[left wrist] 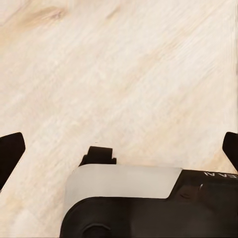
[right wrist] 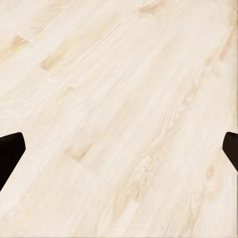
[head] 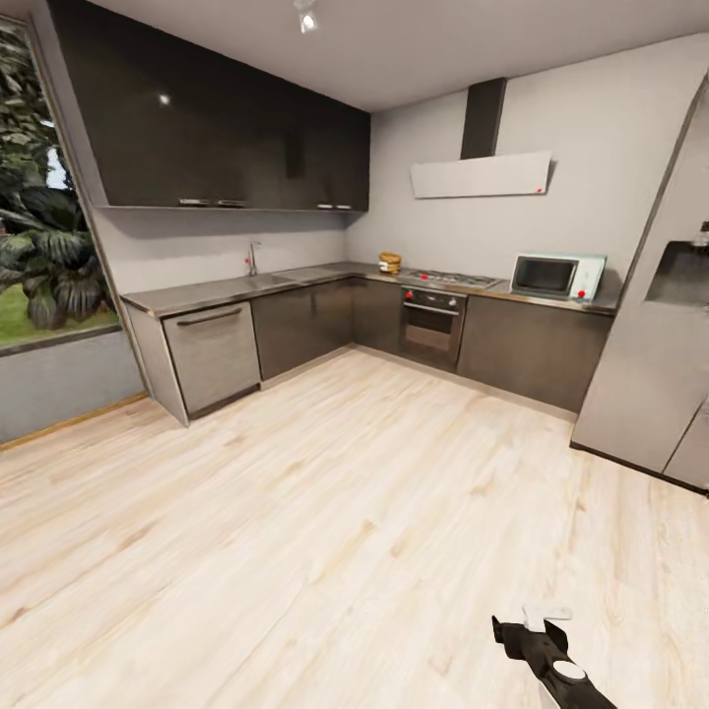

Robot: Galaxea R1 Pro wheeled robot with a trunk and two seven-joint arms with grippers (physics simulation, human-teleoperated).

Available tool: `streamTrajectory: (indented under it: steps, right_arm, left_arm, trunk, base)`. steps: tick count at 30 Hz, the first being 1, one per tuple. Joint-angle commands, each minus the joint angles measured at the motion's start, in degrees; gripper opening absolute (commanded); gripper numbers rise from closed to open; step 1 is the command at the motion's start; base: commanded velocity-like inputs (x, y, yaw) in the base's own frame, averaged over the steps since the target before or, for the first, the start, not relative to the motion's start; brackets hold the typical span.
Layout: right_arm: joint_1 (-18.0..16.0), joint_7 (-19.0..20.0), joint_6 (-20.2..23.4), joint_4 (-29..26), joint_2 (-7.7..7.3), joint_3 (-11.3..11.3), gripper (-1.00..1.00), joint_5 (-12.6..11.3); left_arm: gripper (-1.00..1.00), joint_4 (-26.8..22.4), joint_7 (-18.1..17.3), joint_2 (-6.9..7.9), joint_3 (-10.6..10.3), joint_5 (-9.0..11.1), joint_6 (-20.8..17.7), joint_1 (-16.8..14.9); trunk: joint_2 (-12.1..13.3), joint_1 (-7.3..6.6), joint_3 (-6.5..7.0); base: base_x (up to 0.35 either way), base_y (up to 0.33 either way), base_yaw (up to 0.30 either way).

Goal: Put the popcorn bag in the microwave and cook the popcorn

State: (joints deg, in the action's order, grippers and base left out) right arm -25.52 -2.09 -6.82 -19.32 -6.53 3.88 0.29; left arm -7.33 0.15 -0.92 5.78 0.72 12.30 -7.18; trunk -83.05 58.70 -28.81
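Right, we're out on the light wood floor (head: 325, 512), well back from the units, approach phase, nothing grabbed yet. Kitchen ahead: L-shaped grey countertop (head: 217, 291) running from 10 o'clock round to 1 o'clock. Microwave (head: 557, 276), pale mint w/ dark glass door, sits on the counter at approx 1 o'clock, door looks closed. Gas hob (head: 454, 280) just beside it toward 12, built-in oven (head: 431, 325) under that. Small tan-brown thing by the hob at 12 o'clock looks like the popcorn bag (head: 390, 262), but too small to be sure. Sink tap (head: 252, 259) at 11, dishwasher front (head: 213, 354) at 10, tall grey fridge (head: 655, 325) at 2 o'clock.

Right arm's gripper (head: 545, 615) pokes in at 5 o'clock, low, over bare floor. Both wrist views show dark fingertips (left wrist: 10, 153) (right wrist: 10, 153) at the far edges, floor between them, so left gripper (left wrist: 119, 148) and right gripper (right wrist: 119, 148) both spread wide, holding nothing.

Next, I reckon: roll fwd toward 12, stop w/ the bag in reach, keep clear of the fridge side, then raise an arm to counter height.
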Motion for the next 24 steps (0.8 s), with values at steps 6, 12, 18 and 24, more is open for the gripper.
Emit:
streamTrajectory:
  steps: [6, 12, 18, 24]
  right_arm:
    - [-0.05, 0.06, -0.21, 0.07, 0.03, 0.16, 1.0, 0.03]
    - [-0.05, 0.05, -0.21, 0.1, 0.03, 0.16, 1.0, 0.02]
    - [-0.05, 0.04, -0.21, 0.15, 0.03, 0.16, 1.0, 0.01]
    - [-0.05, 0.06, -0.21, 0.16, 0.03, 0.16, 1.0, 0.01]
  left_arm:
    - [1.0, 0.03, 0.01, 0.03, 0.28, 0.08, 0.18, 0.03]
    - [1.0, 0.03, 0.03, 0.04, 0.28, 0.13, 0.18, 0.06]
    - [1.0, 0.03, 0.03, 0.04, 0.39, 0.17, 0.18, 0.03]
    - [1.0, -0.05, 0.03, -0.04, 0.1, 0.24, 0.18, -0.41]
  trunk:
    - [-0.03, 0.03, -0.5]
    - [-0.03, 0.03, -0.92]
    - [-0.03, 0.03, -1.31]
    - [0.37, -0.19, -1.52]
  base:
    - [0.343, -0.007, -0.194]
    - [0.344, 0.0, -0.208]
    - [0.211, 0.0, -0.225]
    - [0.008, 0.0, -0.227]
